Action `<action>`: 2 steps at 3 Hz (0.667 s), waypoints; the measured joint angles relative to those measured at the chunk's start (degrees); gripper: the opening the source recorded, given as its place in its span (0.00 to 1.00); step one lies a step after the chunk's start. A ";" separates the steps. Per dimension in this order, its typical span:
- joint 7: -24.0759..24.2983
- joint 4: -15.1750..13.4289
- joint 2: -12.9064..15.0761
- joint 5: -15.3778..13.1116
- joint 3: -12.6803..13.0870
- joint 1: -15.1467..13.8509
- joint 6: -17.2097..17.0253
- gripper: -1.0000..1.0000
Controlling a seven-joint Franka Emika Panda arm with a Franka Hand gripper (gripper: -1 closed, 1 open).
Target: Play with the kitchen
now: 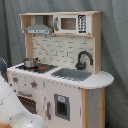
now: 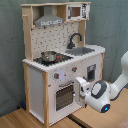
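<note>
The kitchen is a tall toy unit of pale wood and white panels, seen in both exterior views. It has a grey sink, a black faucet and a stovetop with a small metal pot on it. My gripper is at the kitchen's front, just right of the windowed oven door and below the knobs. In the first exterior view only the white arm shows, at the lower left.
A toy microwave and a grey hood sit at the top of the unit. A grey curtain hangs behind. The kitchen stands on a wooden tabletop.
</note>
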 joint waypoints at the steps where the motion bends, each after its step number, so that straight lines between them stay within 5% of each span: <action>1: -4.36 -0.25 2.74 -3.98 0.25 0.70 -0.26 1.00; 2: -6.31 -3.48 2.84 -8.20 0.48 0.69 0.80 1.00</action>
